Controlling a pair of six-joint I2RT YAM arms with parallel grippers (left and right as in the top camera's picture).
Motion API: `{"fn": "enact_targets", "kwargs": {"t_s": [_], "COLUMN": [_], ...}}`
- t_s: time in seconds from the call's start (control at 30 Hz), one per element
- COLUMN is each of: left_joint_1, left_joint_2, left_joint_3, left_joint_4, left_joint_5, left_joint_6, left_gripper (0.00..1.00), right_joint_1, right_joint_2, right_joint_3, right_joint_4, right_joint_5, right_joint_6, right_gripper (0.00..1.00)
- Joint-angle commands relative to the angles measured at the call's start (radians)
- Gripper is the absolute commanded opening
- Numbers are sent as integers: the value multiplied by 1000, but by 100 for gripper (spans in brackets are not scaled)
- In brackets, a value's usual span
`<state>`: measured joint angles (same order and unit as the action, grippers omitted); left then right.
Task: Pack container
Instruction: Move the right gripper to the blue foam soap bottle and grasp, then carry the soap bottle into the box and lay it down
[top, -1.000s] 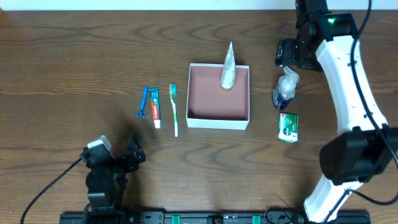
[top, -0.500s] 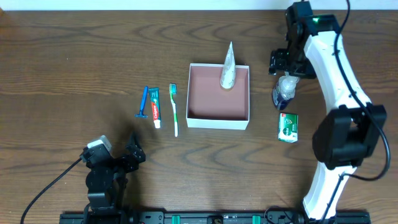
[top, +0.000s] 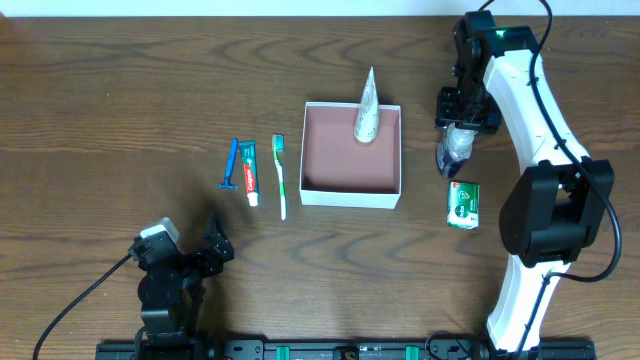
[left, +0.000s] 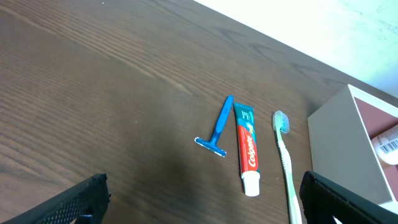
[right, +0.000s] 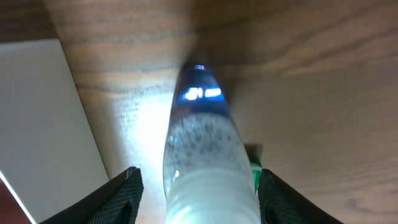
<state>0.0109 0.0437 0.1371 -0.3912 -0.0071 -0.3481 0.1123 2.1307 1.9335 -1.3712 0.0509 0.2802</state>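
- 2 arms work at a wooden table (top: 100, 120). The left one is folded low at the near left edge. Its left gripper (top: 205, 252) faces the toiletries, and its fingers (left: 87, 196) are spread wide with nothing between them.
- 3 toiletries lie side by side near the middle: a blue razor (top: 229, 165), a toothpaste tube (top: 248, 172) and a toothbrush (top: 280, 176). They are just beside one another.
- 1 white container (top: 352, 195) sits at the table's middle, just right of the toothbrush. A white tube (top: 366, 108) stands in its far right corner and leans over the far wall. The left wrist view cuts the container off at the frame's right edge.
- The right arm reaches from the near right edge to the far side, then bends back down. Its right gripper (top: 460, 122) points down over a clear bottle (top: 452, 152) standing just right of the container.
- Its jaws are apart, 1 finger on each side of the bottle, with a gap on the container side. Contact on the other side cannot be told.
- A green box (top: 463, 203) lies near the bottle, on its near side.
- From overhead the gripper hides the bottle's top, and glare washes out the right wrist view.
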Motion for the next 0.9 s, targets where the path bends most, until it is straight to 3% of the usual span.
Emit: {"fn": "enact_targets", "kwargs": {"t_s": [0.0, 0.2, 0.3, 0.6, 0.7, 0.87], "left_joint_1": [-4, -4, -4, -4, -4, -4], "left_joint_2": [-7, -7, -7, -7, -7, -7], "left_joint_3": [-20, -20, -20, -20, -20, -20], "left_joint_4": [-3, -3, -3, -3, -3, -3], "left_joint_5": [-2, -2, -2, -2, -2, -2], "left_joint_6": [-9, -9, -9, -9, -9, -9], "left_gripper": [98, 98, 98, 98, 98, 98], "right_joint_1": [-14, -29, -29, -29, -29, -25], "right_joint_2": [-3, -3, -3, -6, -18, -103], "right_joint_3": [-10, -10, -10, -10, -10, -9], "right_joint_4": [-21, -34, -33, -37, -36, -37], "right_joint_5": [2, 5, 4, 4, 4, 4], "right_joint_6": [-5, -5, -5, -5, -5, -4], "right_gripper": [61, 59, 50, 36, 27, 24]}}
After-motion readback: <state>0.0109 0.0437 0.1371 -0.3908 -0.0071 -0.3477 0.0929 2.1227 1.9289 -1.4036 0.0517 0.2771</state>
